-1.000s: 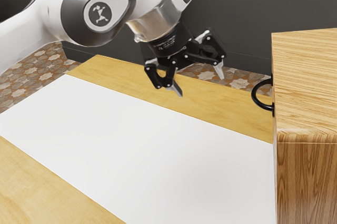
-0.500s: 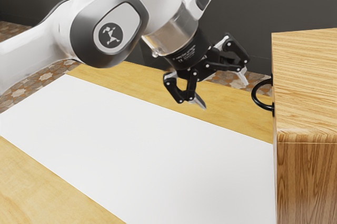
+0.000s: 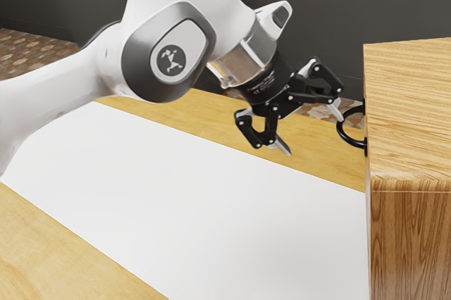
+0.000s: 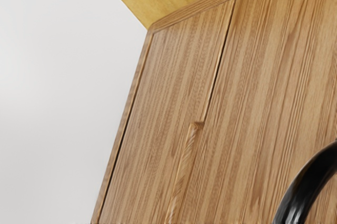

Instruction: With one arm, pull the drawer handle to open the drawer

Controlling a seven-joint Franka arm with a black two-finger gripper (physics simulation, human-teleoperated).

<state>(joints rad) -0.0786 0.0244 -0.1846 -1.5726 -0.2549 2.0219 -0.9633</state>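
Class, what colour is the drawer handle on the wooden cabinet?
Black. The handle shows best in the exterior view.

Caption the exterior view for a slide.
Open gripper poised close to the black drawer handle on the wooden cabinet.

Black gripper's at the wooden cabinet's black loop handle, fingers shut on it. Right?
Not quite. The black gripper is at the black loop handle of the wooden cabinet, but its fingers stand spread open, not shut on it. The exterior view shows this.
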